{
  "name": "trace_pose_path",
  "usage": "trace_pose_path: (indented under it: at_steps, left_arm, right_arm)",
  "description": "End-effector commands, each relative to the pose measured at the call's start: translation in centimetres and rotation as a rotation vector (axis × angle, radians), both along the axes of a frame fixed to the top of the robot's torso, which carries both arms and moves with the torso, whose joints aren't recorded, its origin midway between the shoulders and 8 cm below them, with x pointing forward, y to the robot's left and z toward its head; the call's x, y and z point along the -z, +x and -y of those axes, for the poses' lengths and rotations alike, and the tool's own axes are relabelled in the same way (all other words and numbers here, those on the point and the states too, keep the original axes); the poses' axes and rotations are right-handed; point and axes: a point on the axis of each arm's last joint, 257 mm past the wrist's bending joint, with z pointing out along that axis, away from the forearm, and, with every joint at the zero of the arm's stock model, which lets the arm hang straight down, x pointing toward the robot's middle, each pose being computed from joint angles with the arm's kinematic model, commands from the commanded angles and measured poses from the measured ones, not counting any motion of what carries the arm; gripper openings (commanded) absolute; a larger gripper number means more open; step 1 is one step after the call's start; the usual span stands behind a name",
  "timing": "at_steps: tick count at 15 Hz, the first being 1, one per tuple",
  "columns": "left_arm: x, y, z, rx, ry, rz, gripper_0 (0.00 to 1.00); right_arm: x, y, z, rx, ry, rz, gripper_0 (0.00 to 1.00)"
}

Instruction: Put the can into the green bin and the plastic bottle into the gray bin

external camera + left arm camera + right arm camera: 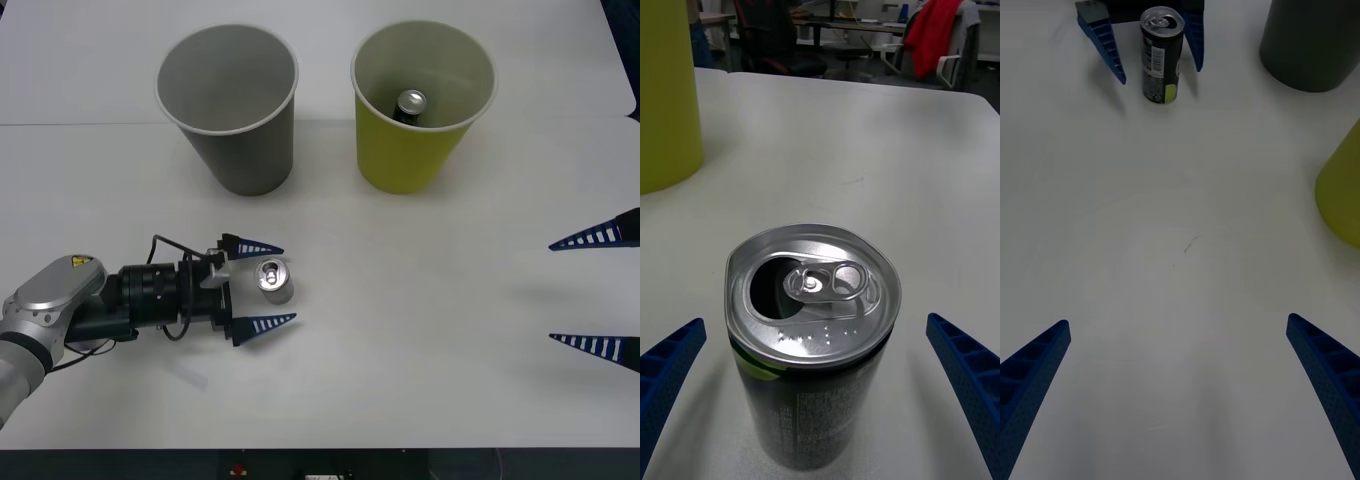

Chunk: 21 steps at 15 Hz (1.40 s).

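Left gripper (282, 284) open, fingers either side of a dark-sided can (274, 279) standing on the table (420, 330), near-left. A can (410, 105) already lies in the green bin (424, 100). Gray bin (228, 100) empty. Right gripper (585, 290) open, idle at right. Next, in my judgement: close and lift.

Left pincer (268, 285) low, spread wide (right pincer (592, 290) likewise open).
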Motion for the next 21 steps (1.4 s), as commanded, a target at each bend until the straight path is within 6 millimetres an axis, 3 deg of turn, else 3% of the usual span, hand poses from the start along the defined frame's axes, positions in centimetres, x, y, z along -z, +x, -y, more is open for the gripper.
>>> trace_pose_path:
  at_steps: [1, 2, 3, 13, 21]
  left_arm:
    - [0.1, 0.0, 0.0, -0.001, 0.001, -0.001, 0.92]
    - [0.0, 0.0, -0.1, -0.001, 0.001, 0.001, 0.4]
    - [0.0, 0.0, 0.0, -0.001, 0.002, 0.0, 0.01]
    - [-0.2, -0.3, -0.3, 0.013, 0.0, -0.007, 0.0]
    - [-1.9, -2.4, -3.6, 0.046, 0.026, -0.018, 0.0]
  right_arm:
    - [0.0, 0.0, 0.0, 0.0, 0.0, 0.0, 1.0]
    - [0.0, 0.0, 0.0, 0.0, 0.0, 0.0, 1.0]
    - [0.0, 0.0, 0.0, 0.0, 0.0, 0.0, 1.0]
    - [0.0, 0.0, 0.0, 0.0, 0.0, 0.0, 1.0]
    - [0.0, 0.0, 0.0, 0.0, 0.0, 0.0, 1.0]
